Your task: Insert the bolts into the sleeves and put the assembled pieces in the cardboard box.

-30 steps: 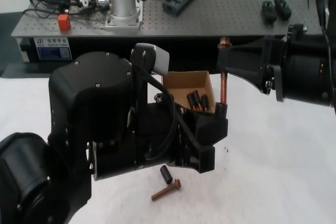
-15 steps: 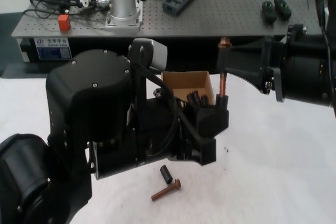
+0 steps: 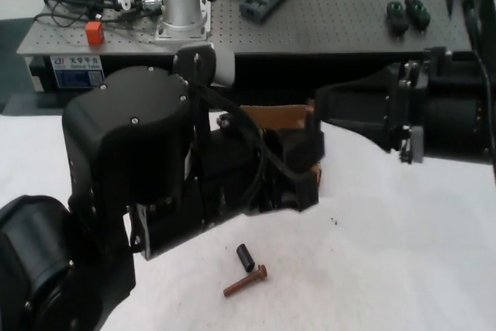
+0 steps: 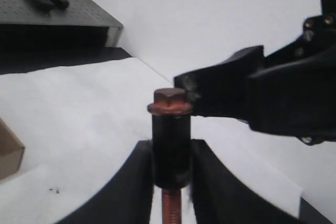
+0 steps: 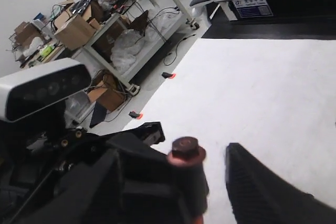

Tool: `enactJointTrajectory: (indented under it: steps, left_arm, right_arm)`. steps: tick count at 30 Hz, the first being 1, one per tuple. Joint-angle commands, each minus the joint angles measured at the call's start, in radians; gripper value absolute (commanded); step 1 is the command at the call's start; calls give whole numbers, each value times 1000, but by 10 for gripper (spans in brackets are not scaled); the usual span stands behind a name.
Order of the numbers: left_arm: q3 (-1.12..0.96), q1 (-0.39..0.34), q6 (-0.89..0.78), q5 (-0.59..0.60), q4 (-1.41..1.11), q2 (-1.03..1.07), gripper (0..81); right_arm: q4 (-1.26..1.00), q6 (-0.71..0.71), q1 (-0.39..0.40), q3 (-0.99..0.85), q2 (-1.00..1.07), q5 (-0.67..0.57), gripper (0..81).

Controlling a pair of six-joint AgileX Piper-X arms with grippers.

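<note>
Loose bolt [image 3: 245, 281] and loose sleeve [image 3: 246, 256] lie nearest you. Farther on, your left gripper [image 4: 172, 153] clamps a black sleeve [image 4: 170, 145] with a copper bolt [image 4: 170, 100] seated in it, by the cardboard box [image 3: 271, 116]. Your right gripper [image 5: 176, 158] stands spread around the bolt's head.

You've got the white bench [image 3: 403, 253] carrying the cardboard box [image 3: 271, 116], plus one loose sleeve [image 3: 246, 256] and one bolt [image 3: 245, 281] lying well apart from that box, on its near side.
</note>
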Motion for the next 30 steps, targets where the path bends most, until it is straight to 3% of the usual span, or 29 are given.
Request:
enactJointTrajectory:
  steps: [1,5,11,20,24,30]
  left_arm:
    - [-23,26,-37,-71,-16,13,7]
    - [-133,131,-127,-81,78,136,7]
    - [-490,234,-41,-24,383,470,7]
    - [-1105,239,120,-14,852,933,7]
    - [-1229,239,145,-14,905,1028,7]
    - [-1254,239,145,-14,907,1062,10]
  right_arm:
    - [70,-32,-68,-4,-41,-2,435]
    - [224,-132,-192,-4,-99,49,435]
    - [380,-192,-307,-4,-116,162,435]
    - [383,-192,-314,-4,-116,201,435]
    - [387,-181,-314,-4,-116,201,435]
    - [387,-181,-314,-4,-116,201,435]
